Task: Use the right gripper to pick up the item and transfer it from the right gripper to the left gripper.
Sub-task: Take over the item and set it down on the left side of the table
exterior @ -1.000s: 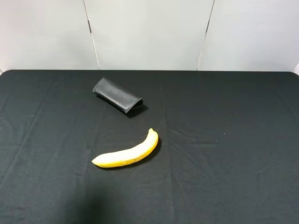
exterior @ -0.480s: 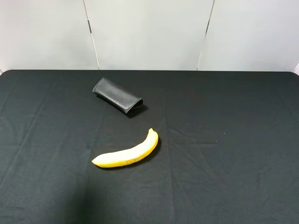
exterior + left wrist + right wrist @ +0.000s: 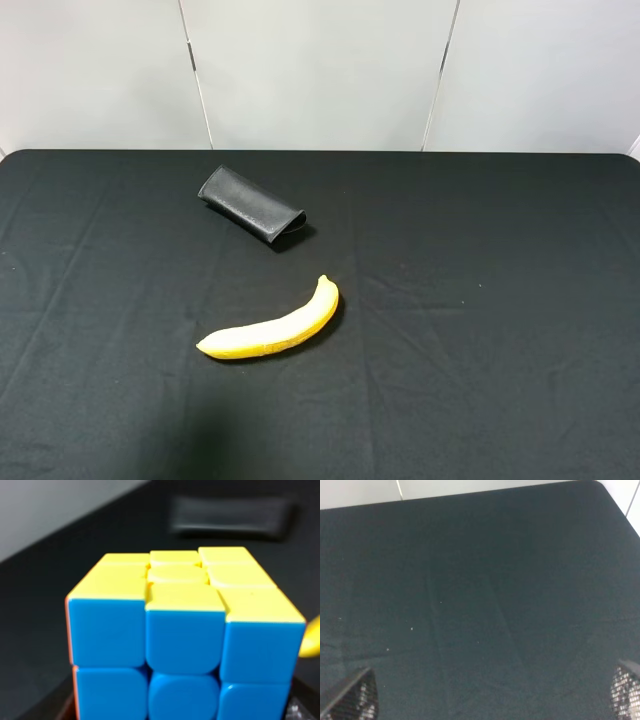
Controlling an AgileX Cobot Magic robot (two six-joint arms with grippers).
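nothing on the table has moved since a second ago: the curved yellow banana (image 3: 272, 326) and the black leather case (image 3: 251, 206) lie where they lay on the black cloth-covered table (image 3: 500, 330), apart from each other. neither arm shows in the high view.

the small puzzle cube with blue and yellow tiled faces (image 3: 182, 630) is not on the cloth. it fills the left wrist view, raised off the table, with only dark slivers of the left gripper (image 3: 182, 712) at its lower corners. that claw is clamped on the cube. the right gripper (image 3: 490, 692) hangs over bare cloth, its mesh-patterned fingertips (image 3: 355, 697) spread wide with nothing between them.

judged from this, no handover is under way, and the left gripper alone holds the cube. its middle column sits slightly out of line with its neighbours, so the layers can twist. the squeeze should be even and square on opposite faces, the wrist level, and the right arm well clear of the left.
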